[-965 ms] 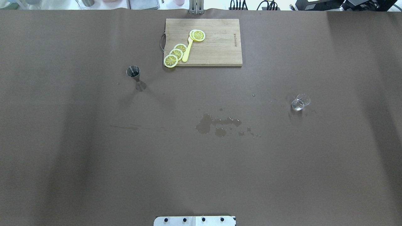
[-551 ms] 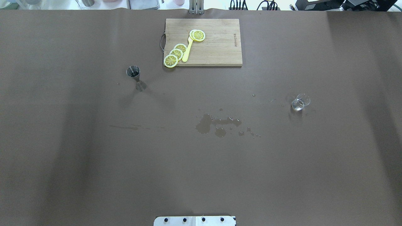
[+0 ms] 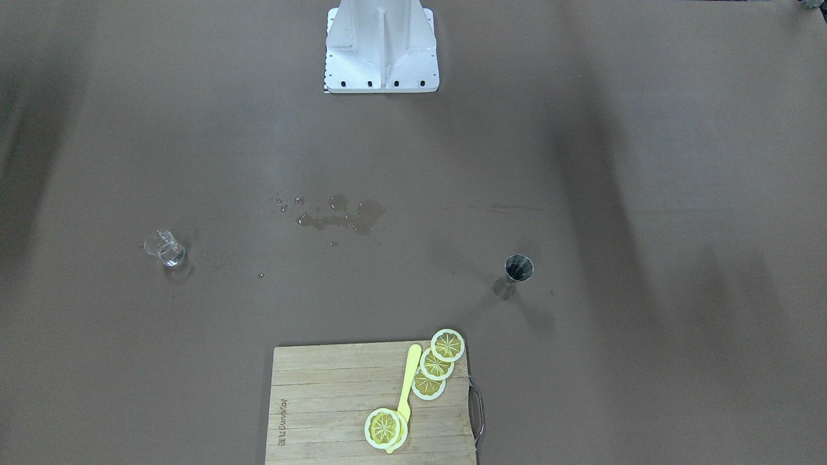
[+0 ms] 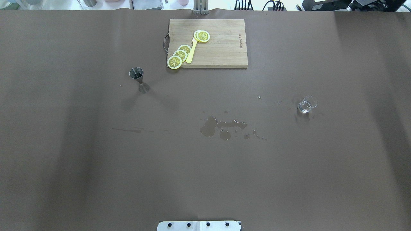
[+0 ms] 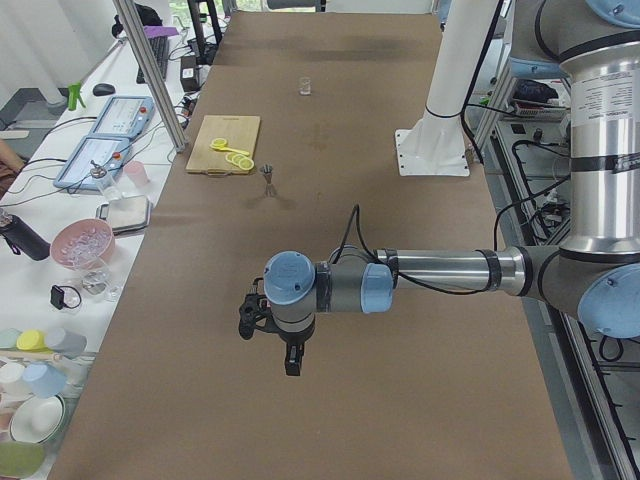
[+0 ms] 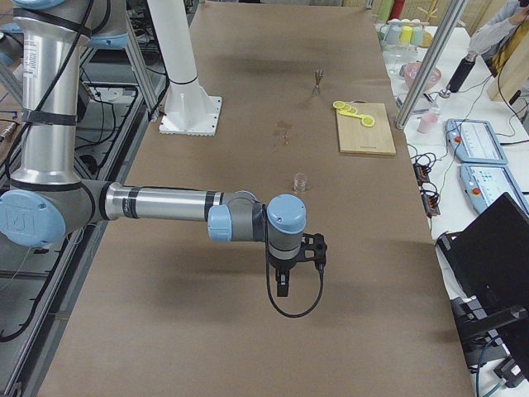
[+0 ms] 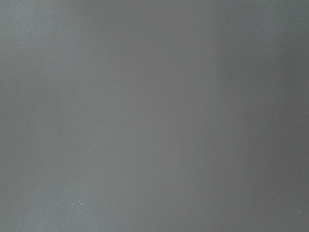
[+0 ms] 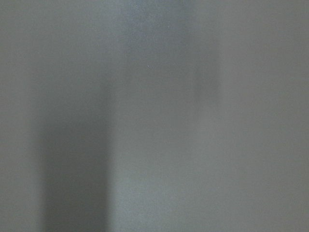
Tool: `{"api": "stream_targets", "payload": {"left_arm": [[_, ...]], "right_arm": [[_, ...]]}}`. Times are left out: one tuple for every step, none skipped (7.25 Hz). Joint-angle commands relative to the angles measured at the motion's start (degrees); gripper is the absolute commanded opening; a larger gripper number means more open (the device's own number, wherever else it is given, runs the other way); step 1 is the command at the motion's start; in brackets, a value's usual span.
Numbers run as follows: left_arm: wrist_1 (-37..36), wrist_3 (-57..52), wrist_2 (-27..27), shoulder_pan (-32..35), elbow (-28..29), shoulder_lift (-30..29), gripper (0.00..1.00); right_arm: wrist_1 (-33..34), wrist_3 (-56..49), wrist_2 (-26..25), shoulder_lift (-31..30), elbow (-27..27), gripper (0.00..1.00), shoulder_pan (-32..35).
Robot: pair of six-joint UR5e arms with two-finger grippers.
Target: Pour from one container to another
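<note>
The small clear glass cup [image 4: 306,105] stands upright on the brown table at the right, also seen in the front view [image 3: 167,248]. The silvery hourglass jigger [image 4: 137,77] stands upright at the left near the cutting board, and in the front view [image 3: 517,271] its cone cup looks dark inside. Neither gripper shows in the overhead, front or wrist views. My left gripper [image 5: 291,362] hangs above the table's left end, far from the jigger. My right gripper [image 6: 282,286] hangs above the right end, some way from the cup [image 6: 301,180]. I cannot tell whether either is open or shut.
A wooden cutting board [image 4: 221,48] with several lemon slices [image 4: 179,54] and a yellow knife [image 4: 191,53] lies at the far middle. A puddle of spilled liquid [image 4: 221,126] spreads mid-table. The robot's base plate [image 4: 199,225] sits at the near edge. Both wrist views show only blurred grey.
</note>
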State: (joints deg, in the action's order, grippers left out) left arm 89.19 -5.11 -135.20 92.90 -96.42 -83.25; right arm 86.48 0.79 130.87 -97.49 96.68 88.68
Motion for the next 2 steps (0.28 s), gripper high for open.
{"api": "stream_targets", "payload": {"left_arm": [[0.0,0.5,-0.1,0.0,0.1,-0.1,0.98],[0.0,0.4,0.0,0.0,0.1,0.0,0.98]], "right_arm": [[0.0,0.0,0.0,-0.1,0.0,1.00,0.0],[-0.1,0.0,0.0,-0.2,0.1,1.00,0.0]]}}
